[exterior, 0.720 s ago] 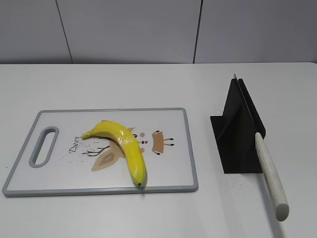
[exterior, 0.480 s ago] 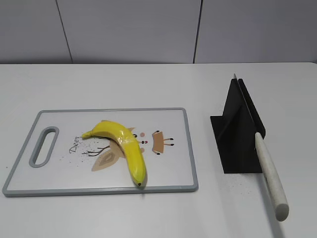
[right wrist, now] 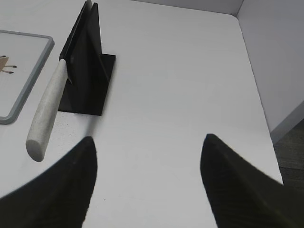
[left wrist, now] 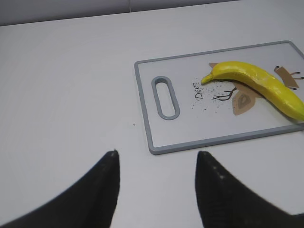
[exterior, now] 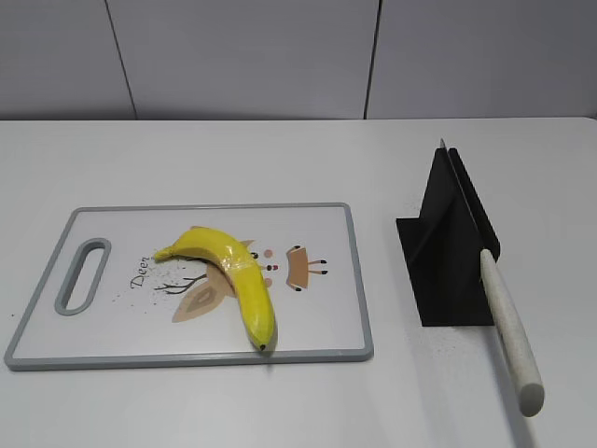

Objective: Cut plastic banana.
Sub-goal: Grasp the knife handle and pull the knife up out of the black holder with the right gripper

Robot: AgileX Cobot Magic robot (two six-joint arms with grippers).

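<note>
Plastic banana: one, whole, lying diagonally on one grey-rimmed cutting board. One knife sits in one black stand to the board's right, pale handle projecting. Left gripper, jaws apart and empty, hovers over bare table, banana well ahead and right. Right gripper, likewise spread, hovers beside the stand. Blade mostly hidden; banana tip cut off in the left wrist view.
</note>
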